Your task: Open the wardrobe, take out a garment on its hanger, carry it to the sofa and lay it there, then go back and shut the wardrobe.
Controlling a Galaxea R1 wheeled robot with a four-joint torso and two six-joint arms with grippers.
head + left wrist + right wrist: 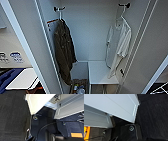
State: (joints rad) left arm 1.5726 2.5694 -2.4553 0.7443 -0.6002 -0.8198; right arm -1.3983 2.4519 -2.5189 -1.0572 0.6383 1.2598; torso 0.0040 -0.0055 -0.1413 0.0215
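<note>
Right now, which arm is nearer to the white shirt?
Right, probably: the white shirt hangs on the wardrobe's right side. Both wrist cameras face door bottoms and carpet, so both arms seem low.

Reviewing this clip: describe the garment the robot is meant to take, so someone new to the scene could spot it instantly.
Look into the open white wardrobe, at its right side wall. There the white short-sleeved shirt hangs on a thin white hanger from a black hook, above a white shelf. The only other garment, a dark olive-brown jacket, hangs on the left side and is longer.
</note>
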